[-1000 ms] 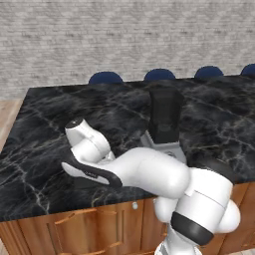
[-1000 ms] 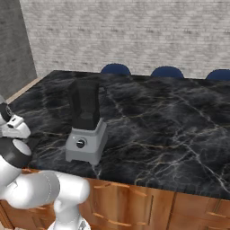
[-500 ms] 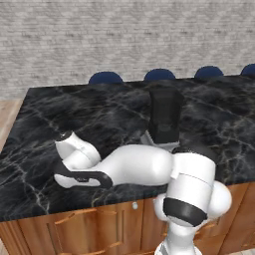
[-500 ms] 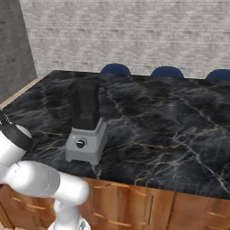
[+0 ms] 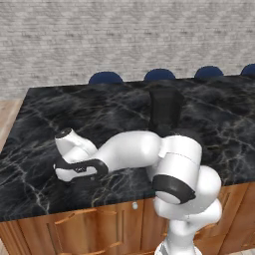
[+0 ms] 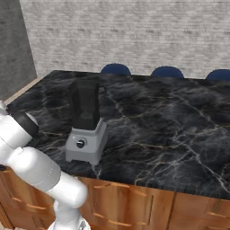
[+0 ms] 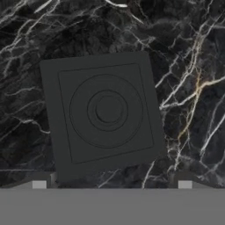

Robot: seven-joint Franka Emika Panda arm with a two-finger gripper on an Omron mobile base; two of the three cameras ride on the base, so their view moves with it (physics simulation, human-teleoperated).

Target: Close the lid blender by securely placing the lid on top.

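One lid (image 7: 105, 115) sits flat on the black marble counter (image 7: 193, 52), directly below the gripper (image 7: 112, 184) and square in the hand view. Jaws are spread wide with nothing between them; the finger tips (image 7: 39, 183) straddle the near edge of the lid, one past each side. Looks like the approach-to-grasp step, lid not picked up yet.

For a clean grasp, judging from this:
- lid is slightly rotated against the finger line, so I'd roll the wrist to put the pads parallel to two opposite edges
- centre on the round boss in the middle before dropping
- come straight down; it's thin, so the tips need to reach almost to the counter or they'll skate over the rim
- close on flat sides, not the sharp corners

Blender (image 6: 85, 123) stands well away from the gripper, off to its side on the same counter, jar top open. Arm (image 5: 129, 152) is stretched low across the counter toward the lid spot in the left base view.
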